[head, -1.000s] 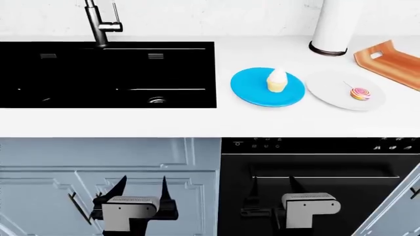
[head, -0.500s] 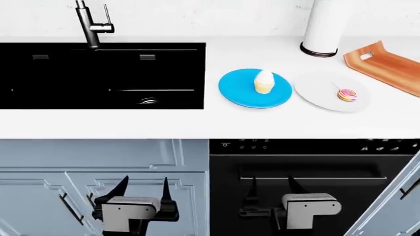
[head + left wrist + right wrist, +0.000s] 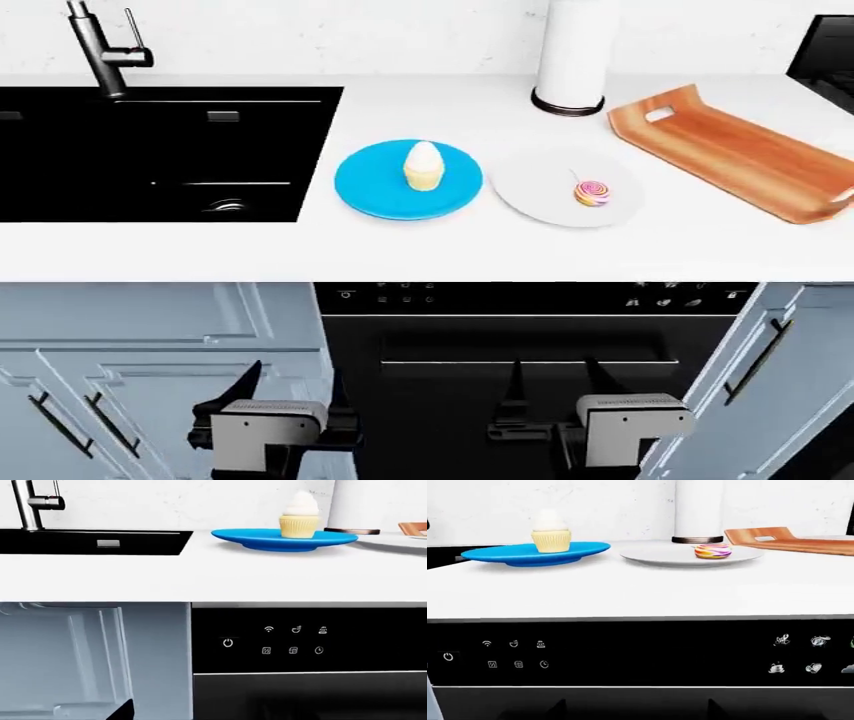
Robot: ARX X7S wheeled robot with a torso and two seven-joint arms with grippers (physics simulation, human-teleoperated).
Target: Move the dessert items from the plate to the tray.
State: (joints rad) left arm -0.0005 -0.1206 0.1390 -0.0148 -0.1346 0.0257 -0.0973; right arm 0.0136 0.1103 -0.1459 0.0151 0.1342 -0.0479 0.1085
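Note:
A cupcake (image 3: 423, 165) with white frosting stands on a blue plate (image 3: 380, 190). A pink-orange swirl lollipop (image 3: 591, 192) lies on a white plate (image 3: 534, 195) to its right. The wooden tray (image 3: 727, 150) lies at the far right of the counter, with nothing on it. My left gripper (image 3: 291, 385) and right gripper (image 3: 553, 385) are both open and empty, low in front of the cabinet fronts, below the counter edge. The left wrist view shows the cupcake (image 3: 299, 515) on the blue plate (image 3: 253, 539). The right wrist view shows the cupcake (image 3: 550, 531), lollipop (image 3: 712, 551) and tray (image 3: 787, 539).
A black sink (image 3: 160, 150) with a faucet (image 3: 100, 45) is at the left of the counter. A white paper towel roll (image 3: 578, 55) stands behind the plates. A black appliance with a control panel (image 3: 534, 300) sits under the counter between grey cabinet doors (image 3: 147, 350).
The head view has shifted to the right: sink, plates and tray now sit further left in the picture, and the whole tray shows. Both grippers stay open and low.

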